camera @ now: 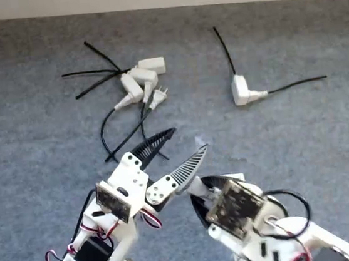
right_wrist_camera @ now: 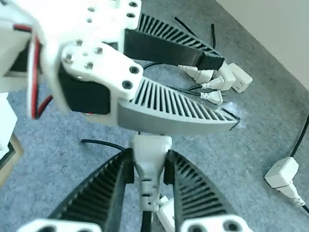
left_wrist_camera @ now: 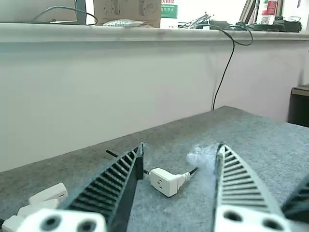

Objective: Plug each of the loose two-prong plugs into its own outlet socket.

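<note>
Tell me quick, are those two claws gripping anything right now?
Left gripper: open, holding nothing.
Right gripper: closed on a white connector.

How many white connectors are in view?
7: four in the pile, a lone connector right of it in the high view, a held connector in the right gripper, one more on the table beneath it. The pile overlaps; more may be hidden.

The white plug (right_wrist_camera: pixel 149 166) has its front end hidden behind one of the fingers (right_wrist_camera: pixel 178 108) of the left gripper (right_wrist_camera: pixel 227 93)

Grey felt table (camera: pixel 32 153) — plug cluster (camera: pixel 141 84) (cords tangled), lone socket (camera: pixel 240 90).
</note>
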Robot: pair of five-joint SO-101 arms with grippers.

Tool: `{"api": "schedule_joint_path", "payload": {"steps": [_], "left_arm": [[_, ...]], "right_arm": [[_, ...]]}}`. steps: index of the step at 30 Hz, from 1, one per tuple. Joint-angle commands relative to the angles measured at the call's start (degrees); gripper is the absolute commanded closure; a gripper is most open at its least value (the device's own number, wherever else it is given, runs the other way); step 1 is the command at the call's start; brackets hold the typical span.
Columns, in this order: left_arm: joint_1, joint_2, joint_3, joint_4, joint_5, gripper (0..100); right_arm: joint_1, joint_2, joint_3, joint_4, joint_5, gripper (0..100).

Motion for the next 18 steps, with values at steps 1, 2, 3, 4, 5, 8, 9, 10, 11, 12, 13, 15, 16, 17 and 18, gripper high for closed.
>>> {"api": "schedule_joint_path", "payload": {"steps": [1, 2, 3, 4, 5, 8, 9, 10, 11, 12, 13, 15, 16, 17, 18], "left_arm": [[-0.92, 0.48, 1.01, -0.44, -0.44, 77], [-0.92, 0.48, 1.01, -0.44, -0.44, 77], [-0.92, 0.48, 1.01, -0.44, -0.44, 77], [-0.92, 0.48, 1.01, -0.35, -0.44, 77], [-0.92, 0.48, 1.01, -0.35, -0.44, 77], [-0.92, 0.48, 1.01, -0.35, -0.44, 77], [-0.92, 0.48, 1.01, -0.35, -0.44, 77], [-0.92, 0.48, 1.01, -0.35, -0.44, 77], [-0.92, 0.48, 1.01, -0.35, -0.44, 77], [-0.92, 0.57, 1.01, -0.35, -0.44, 77], [-0.92, 0.57, 1.01, -0.09, -0.44, 77], [-0.92, 0.31, 1.01, 0.97, -0.44, 77], [-1.01, 0.22, 1.01, 1.32, -0.44, 77], [-1.01, 0.22, 1.01, 1.23, -0.44, 77], [-1.01, 0.04, 1.01, 1.23, -0.44, 77]], "right_arm": [[-0.92, -0.48, -7.08, 2.42, 2.2, 95.1], [-0.92, -0.48, -7.96, 2.68, 2.29, 95.1], [-0.84, -0.48, -8.48, 2.77, 2.29, 95.1], [-0.84, -0.48, -8.84, 2.86, 2.29, 95.1], [-0.84, -0.48, -8.84, 2.86, 2.46, 95.1], [-0.84, -0.48, -8.75, 2.59, 2.55, 95.1], [-0.84, -0.48, -8.75, 2.51, 2.55, 95.1], [-0.75, -0.48, -8.75, 2.51, 2.55, 95.1], [-0.31, -0.48, -8.75, 2.07, 2.55, 95.1], [0.92, -0.48, -8.66, 1.54, 2.55, 95.1], [3.03, -0.04, -8.66, 0.75, 2.55, 95.1], [8.92, 0.13, -8.04, -1.1, 2.55, 95.1], [12.0, 0.13, -6.81, -2.33, 2.64, 95.1], [14.9, 0.13, -5.49, -3.74, 2.73, 95.1], [17.45, 0.22, -3.82, -5.05, 3.6, 95.1]]}}
